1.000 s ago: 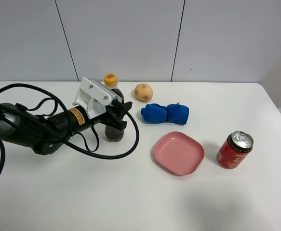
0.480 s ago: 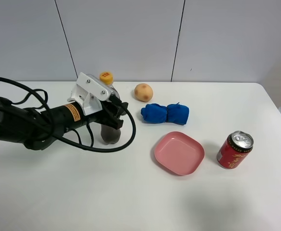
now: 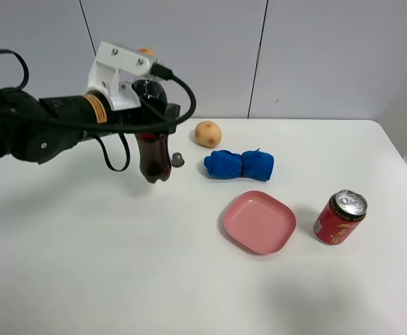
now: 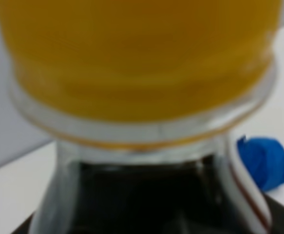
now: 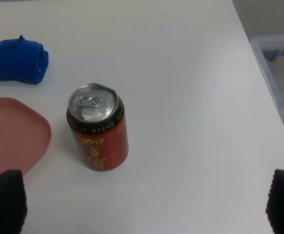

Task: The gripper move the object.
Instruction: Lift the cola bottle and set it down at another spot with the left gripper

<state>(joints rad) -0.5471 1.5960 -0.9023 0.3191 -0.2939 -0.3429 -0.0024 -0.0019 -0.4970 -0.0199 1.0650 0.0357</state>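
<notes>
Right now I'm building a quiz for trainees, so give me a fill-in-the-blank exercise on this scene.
1. The cola bottle is held in the air by the ____ gripper.
2. Its cap is ____.
3. Next to the potato lies a rolled ____ cloth.
4. The red can stands ____ beside the pink plate.

Missing words: left; yellow; blue; upright.

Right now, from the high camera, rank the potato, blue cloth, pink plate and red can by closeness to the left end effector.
1. Potato, right beside the left end effector.
2. Blue cloth, centre.
3. Pink plate, front.
4. Red can, far right.
</notes>
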